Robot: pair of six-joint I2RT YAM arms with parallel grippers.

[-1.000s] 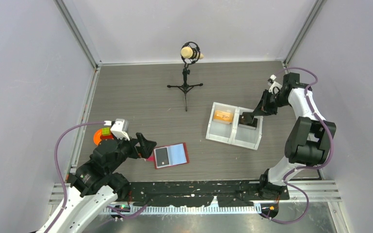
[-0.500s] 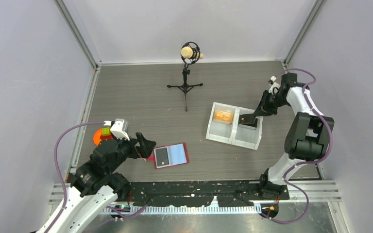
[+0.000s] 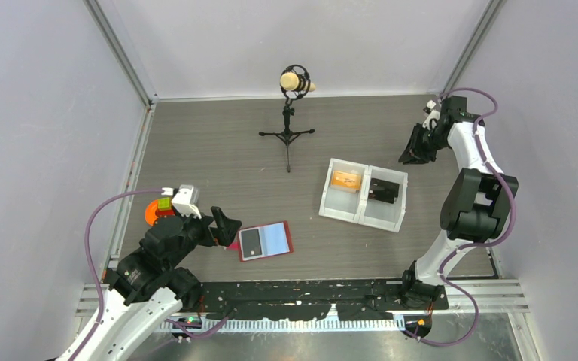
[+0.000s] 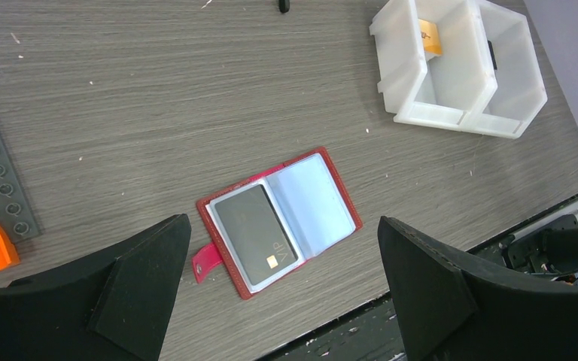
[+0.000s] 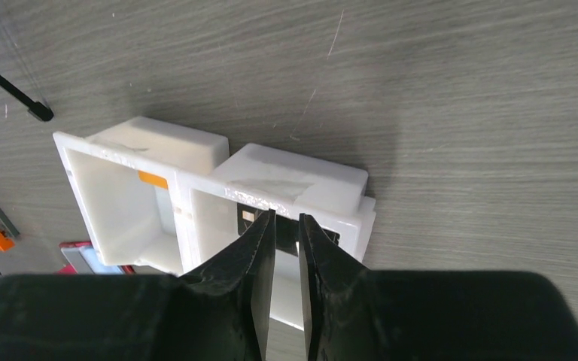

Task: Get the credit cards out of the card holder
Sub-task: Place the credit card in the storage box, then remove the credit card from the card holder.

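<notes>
Card holder (image 3: 275,238): open flat, near-left of white tray (image 3: 337,213), spread left-right.
Dark grey card (image 4: 256,235): in the holder's pocket farther from the tray, long axis near-far.
Left gripper (image 4: 284,224): spread wide, empty, beyond the holder from the tray.
Right gripper (image 5: 286,218): narrowly parted, empty, far-right of the tray.

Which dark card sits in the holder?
The grey VIP card in the red card holder's left pocket; the other dark card lies in the white tray.

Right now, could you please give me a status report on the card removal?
Left gripper open beside card holder. Right gripper slightly open, empty. One dark grey card in holder pocket. Nothing blocking it.
</notes>
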